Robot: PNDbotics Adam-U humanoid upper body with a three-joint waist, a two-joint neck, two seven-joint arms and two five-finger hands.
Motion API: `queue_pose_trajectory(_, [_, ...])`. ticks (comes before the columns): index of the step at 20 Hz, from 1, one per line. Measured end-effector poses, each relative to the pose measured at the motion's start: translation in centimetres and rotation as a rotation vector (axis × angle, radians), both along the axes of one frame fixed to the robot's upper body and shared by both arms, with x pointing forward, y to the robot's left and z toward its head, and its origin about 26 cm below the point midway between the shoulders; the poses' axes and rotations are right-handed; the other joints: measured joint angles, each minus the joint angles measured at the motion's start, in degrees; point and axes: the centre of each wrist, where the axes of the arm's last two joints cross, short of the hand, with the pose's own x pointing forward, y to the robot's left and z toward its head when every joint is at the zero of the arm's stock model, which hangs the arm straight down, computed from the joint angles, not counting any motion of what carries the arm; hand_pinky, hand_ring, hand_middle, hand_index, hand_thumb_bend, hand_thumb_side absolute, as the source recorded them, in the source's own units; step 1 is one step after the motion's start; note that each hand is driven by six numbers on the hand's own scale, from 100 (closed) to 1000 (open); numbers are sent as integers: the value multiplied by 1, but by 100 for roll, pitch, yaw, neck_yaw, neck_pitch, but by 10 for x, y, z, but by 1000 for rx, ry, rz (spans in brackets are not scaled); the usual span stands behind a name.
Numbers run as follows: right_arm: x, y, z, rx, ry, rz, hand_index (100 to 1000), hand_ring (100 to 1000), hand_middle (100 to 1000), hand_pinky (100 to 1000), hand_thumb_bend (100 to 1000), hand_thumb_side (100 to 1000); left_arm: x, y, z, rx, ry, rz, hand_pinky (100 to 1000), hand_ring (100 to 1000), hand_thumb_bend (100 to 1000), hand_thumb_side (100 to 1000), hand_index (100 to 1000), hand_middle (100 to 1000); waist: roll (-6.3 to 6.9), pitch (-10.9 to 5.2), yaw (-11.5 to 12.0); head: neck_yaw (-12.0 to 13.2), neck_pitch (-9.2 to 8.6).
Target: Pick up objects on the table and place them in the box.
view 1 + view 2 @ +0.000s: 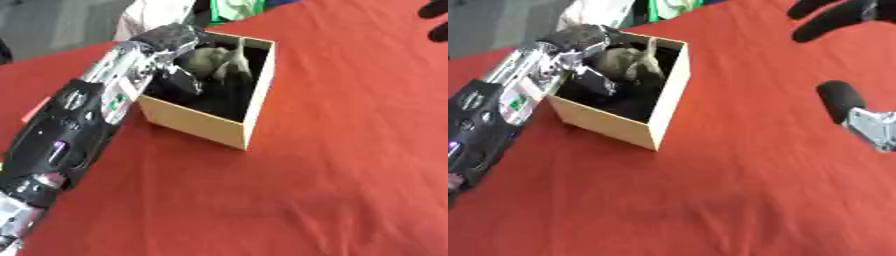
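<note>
- Left eye view: the left robot hand (179,60) reaches down into the open tan cardboard box (206,125) on the red-covered desk (332,175). A grey, soft-looking object (219,62) lies inside the box, right against the fingers; whether they are curled on it cannot be told.
- Right eye view: the right robot hand (842,15) hovers well apart from the box, at the upper right, fingers relaxed, holding nothing.

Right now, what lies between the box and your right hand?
Only bare red tablecloth lies between the box and the right hand, which shows at the upper right of the right eye view.
</note>
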Motion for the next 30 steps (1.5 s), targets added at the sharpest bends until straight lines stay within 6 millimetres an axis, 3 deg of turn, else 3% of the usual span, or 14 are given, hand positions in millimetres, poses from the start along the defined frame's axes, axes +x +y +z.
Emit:
queue_pose_trajectory(3, [0, 0, -1, 3, 4, 0, 806, 913, 805, 888, 100, 493, -1, 1, 4, 27, -35, 11, 921, 940, 418, 1000, 930, 881, -1, -5, -3, 2, 13])
queue_pose_trajectory(9, [1, 1, -1, 12, 11, 3, 805, 912, 805, 888, 100, 497, -4, 0, 11, 29, -75, -4, 907, 933, 342, 1000, 922, 872, -26, -60, -3, 2, 19])
queue_pose_trajectory(11, [2, 2, -1, 16, 15, 3, 805, 912, 805, 888, 100, 497, -6, -2, 15, 25, -84, -16, 887, 917, 273, 1000, 913, 853, -28, -79, 6, 0, 24])
queue_pose_trajectory(12, [2, 2, -2, 17, 16, 3, 804, 912, 805, 888, 100, 497, -8, -3, 17, 20, -87, -25, 871, 904, 188, 1000, 900, 838, -30, -87, 10, 0, 41])
queue_pose_trajectory(14, [2, 2, -2, 19, 17, 2, 804, 912, 804, 888, 100, 497, -12, -5, 23, -2, -95, -47, 850, 885, 100, 1000, 884, 819, -34, -98, 36, -5, 71])
queue_pose_trajectory(20, [3, -2, -5, 37, 27, -13, 804, 913, 805, 888, 100, 496, -36, -9, 51, -39, -160, -160, 822, 856, 100, 924, 860, 792, -80, -185, 253, -120, 221])
queue_pose_trajectory(23, [4, -6, -6, 38, 30, -32, 804, 913, 805, 887, 100, 496, -51, 1, 58, -20, -188, -213, 830, 863, 100, 912, 859, 796, -88, -204, 389, -225, 280])
queue_pose_trajectory(30, [4, -14, -8, 53, 25, -66, 802, 914, 805, 887, 100, 493, -88, 42, 52, 45, -142, -212, 867, 890, 100, 957, 871, 819, -228, -224, 631, -414, 372])
